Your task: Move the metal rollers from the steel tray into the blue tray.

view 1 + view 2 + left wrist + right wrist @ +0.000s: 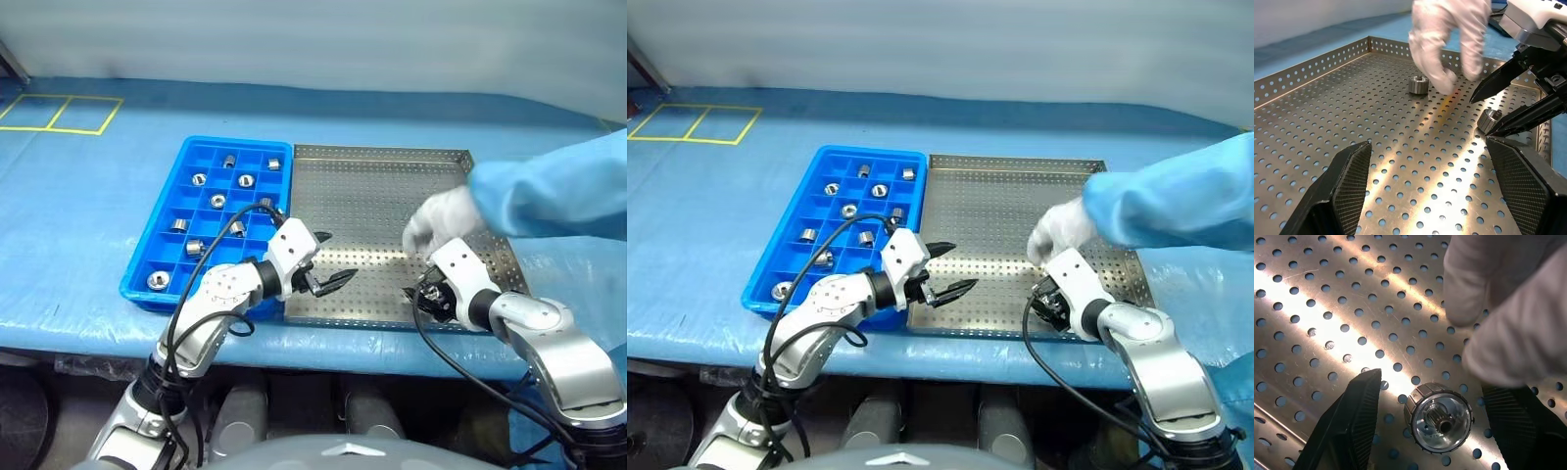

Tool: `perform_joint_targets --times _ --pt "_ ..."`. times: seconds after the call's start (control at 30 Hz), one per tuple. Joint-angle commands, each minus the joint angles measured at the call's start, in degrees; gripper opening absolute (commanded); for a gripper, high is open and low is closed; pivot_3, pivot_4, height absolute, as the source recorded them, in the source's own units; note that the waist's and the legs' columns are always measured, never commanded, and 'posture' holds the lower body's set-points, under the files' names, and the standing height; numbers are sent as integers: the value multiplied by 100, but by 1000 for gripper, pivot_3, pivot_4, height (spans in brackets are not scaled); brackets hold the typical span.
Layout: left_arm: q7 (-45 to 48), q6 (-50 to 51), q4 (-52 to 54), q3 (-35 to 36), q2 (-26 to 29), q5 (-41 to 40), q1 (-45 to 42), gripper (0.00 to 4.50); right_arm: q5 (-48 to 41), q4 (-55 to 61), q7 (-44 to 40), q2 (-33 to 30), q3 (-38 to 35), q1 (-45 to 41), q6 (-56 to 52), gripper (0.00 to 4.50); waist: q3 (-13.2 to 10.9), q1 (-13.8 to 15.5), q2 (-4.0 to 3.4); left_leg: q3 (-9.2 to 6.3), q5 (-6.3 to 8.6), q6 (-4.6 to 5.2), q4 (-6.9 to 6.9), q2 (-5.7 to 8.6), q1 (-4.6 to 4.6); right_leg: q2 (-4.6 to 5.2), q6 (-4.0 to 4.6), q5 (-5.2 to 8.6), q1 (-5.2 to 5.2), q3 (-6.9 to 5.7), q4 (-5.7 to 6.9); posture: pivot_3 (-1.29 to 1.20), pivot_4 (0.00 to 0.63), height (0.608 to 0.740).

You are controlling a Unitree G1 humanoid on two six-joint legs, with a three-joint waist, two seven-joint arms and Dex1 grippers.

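Right gripper (1425, 426) hovered low over the near right part of the perforated silver steel tray (372, 196), jaws part open astride a shiny metal roller (1439, 417) lying on the tray, not clamped. Left gripper (328, 279) over the tray's near left, jaws wide, empty. A white-gloved hand (441, 220) reached in just beyond, near a second roller (1419, 84). Left of the tray, touching it, the blue plastic compartment tray (157, 259) held more rollers (245, 180).

metal rollers (217, 201): several upright in blue tray (157, 245) cells | two on steel tray (372, 211)
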State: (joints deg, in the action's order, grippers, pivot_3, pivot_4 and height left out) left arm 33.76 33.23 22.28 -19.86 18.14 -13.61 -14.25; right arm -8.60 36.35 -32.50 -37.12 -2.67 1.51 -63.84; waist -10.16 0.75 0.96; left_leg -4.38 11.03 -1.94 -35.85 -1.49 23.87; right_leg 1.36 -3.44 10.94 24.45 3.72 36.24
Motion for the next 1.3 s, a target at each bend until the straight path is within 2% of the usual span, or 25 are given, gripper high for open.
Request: perform_joint_targets --times 0.03,1.3 --pt "-55 -76 166 28 -17 36 8 4099 -69 -210 74 -22 -84 15 100 3330 0 8 0 0 0 0 -2 1 1 1 -1 -1 0 0 0 122 150 740" --pt "-453 13 288 381 265 50 181 4099 -345 -456 424 119 318 -396 541 3330 0 49 0 0 3 5 -4 3 1 1 -5 -3 -1 3 4 157 150 740"
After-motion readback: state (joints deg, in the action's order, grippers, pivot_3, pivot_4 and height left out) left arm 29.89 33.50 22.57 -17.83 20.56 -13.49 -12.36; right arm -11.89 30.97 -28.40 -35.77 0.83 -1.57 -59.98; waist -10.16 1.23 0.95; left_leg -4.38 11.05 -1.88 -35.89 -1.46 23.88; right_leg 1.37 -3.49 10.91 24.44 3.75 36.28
